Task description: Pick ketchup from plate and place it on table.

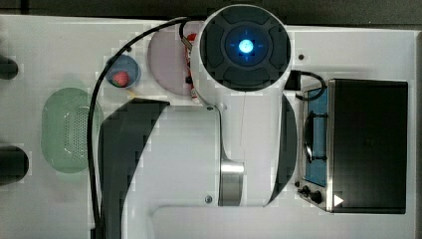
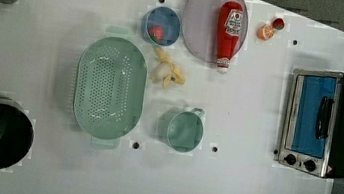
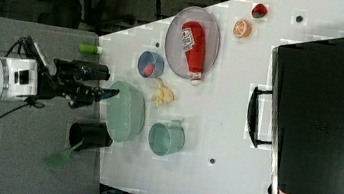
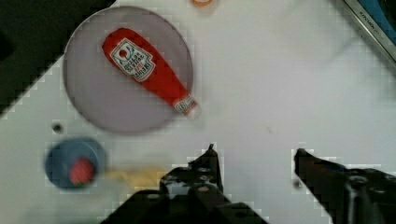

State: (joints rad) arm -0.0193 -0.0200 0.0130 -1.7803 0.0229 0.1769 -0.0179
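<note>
The ketchup (image 2: 230, 31) is a slim red bottle with a white label. It lies flat on the pale mauve plate (image 2: 202, 23), and its whitish cap end reaches just past the rim onto the white table (image 2: 245, 137). The wrist view shows the ketchup (image 4: 152, 70) slanting across the plate (image 4: 93, 102). My gripper (image 4: 256, 154) is open and holds nothing, hanging well above the table and short of the plate. In the right view the gripper (image 3: 108, 83) hovers high off the table's left edge. The arm covers part of the plate (image 1: 166, 57) in the top view.
Beside the plate are a blue bowl (image 2: 162, 25) with a strawberry (image 2: 156, 33) and a banana (image 2: 167, 71). A green colander (image 2: 109, 86) and a green cup (image 2: 185, 129) stand nearby. A toaster oven (image 2: 315, 121) fills one end. An orange slice (image 2: 265, 32) lies near the plate.
</note>
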